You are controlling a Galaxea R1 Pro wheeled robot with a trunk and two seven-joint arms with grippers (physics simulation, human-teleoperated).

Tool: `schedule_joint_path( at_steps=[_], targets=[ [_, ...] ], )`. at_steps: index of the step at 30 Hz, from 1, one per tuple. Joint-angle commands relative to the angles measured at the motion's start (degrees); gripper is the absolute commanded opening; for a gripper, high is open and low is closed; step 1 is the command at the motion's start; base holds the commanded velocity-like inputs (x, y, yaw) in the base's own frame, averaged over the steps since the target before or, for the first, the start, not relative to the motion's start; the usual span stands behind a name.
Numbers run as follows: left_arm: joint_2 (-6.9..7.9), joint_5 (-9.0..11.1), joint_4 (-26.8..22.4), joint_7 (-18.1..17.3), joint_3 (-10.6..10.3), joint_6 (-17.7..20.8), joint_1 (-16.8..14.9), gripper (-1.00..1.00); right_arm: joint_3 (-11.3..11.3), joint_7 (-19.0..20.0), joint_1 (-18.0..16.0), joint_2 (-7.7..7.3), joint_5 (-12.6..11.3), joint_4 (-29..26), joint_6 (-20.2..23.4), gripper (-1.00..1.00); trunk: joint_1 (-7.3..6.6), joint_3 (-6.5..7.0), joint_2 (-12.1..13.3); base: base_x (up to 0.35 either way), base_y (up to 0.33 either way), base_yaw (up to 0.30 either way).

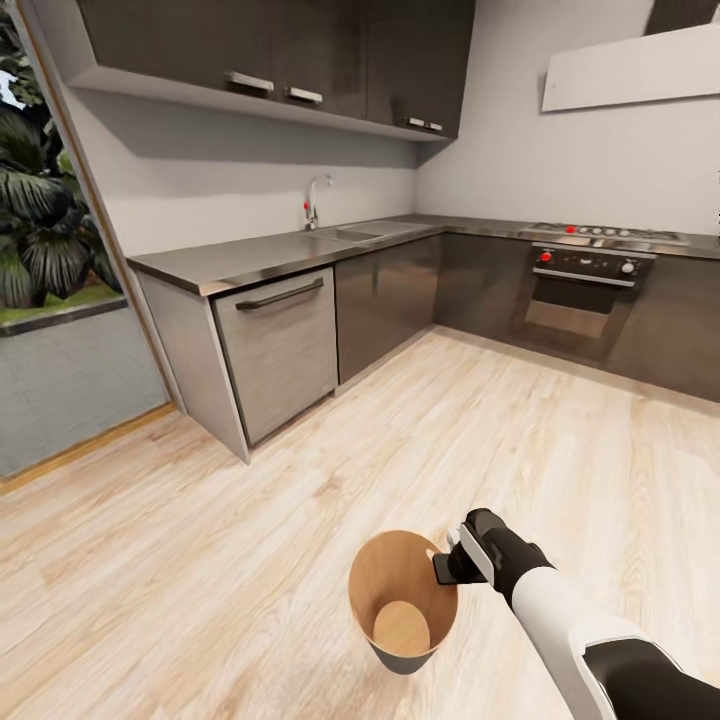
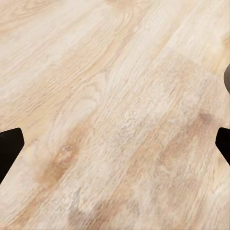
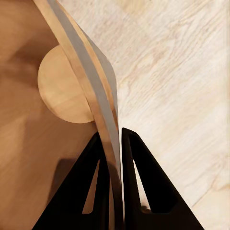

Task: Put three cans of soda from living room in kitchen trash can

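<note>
**Right pincer clamped on the trash can rim, kitchen floor below**

Clearly the scene is the kitchen. Going from the left of the head view: a glass door with plants (image 1: 40, 230) behind it, then a grey dishwasher front (image 1: 278, 345) under a steel countertop (image 1: 230, 258), a sink with a faucet (image 1: 314, 203), dark upper cabinets (image 1: 300, 50), and further right a built-in oven (image 1: 585, 290) with red knobs.

Low in the middle, the tash can (image 1: 402, 600) hangs above the light wood floor (image 1: 200, 560), tilted so its tan inside and round bottom face the camera; no cans are visible inside it. Just to its right, the right pincer (image 1: 447, 566) grips its rim. In the right wrist view, the 2 black fingers (image 3: 84, 191) sit close together with the thin wall of the bucket (image 3: 103, 120) pinched between them, 1 inside and 1 outside.

From the left wrist view, the left pincer (image 2: 115, 143) has its 2 dark fingertips (image 2: 9, 148) set wide apart at either edge, with bare floor planks between them.
</note>
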Motion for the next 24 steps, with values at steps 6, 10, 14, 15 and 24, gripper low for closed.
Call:
schedule_joint_path(
  at_steps=[6,10,14,15,24],
  targets=[
    [0.00,0.1,0.1,0.0,0.0,0.0,0.0,1.00,-0.1,0.2,0.0,0.09,-1.2,0.0,0.0,-1.00,-1.32,1.62,2.4,0.000,0.000,0.000],
    [0.00,0.1,0.1,0.0,0.0,0.0,0.0,1.00,-0.2,0.2,0.0,0.09,-1.2,0.0,0.1,-1.00,-2.20,2.64,4.0,0.000,0.000,0.000],
    [0.00,0.1,0.1,0.0,0.0,0.0,0.0,1.00,-0.2,0.2,0.0,0.08,-1.2,0.0,0.1,-1.00,-3.08,3.47,5.6,0.000,0.000,0.000],
    [0.00,0.1,0.1,0.0,0.0,0.0,0.0,1.00,-0.2,0.3,0.0,0.02,-1.3,0.0,0.1,-1.00,-3.30,3.65,6.0,0.000,0.000,0.000],
    [0.00,0.1,0.0,0.0,0.0,0.0,0.0,1.00,-0.2,0.1,0.0,0.19,-1.2,-0.1,0.1,-1.00,-5.28,5.72,9.6,0.000,0.000,0.000]
  ],
)
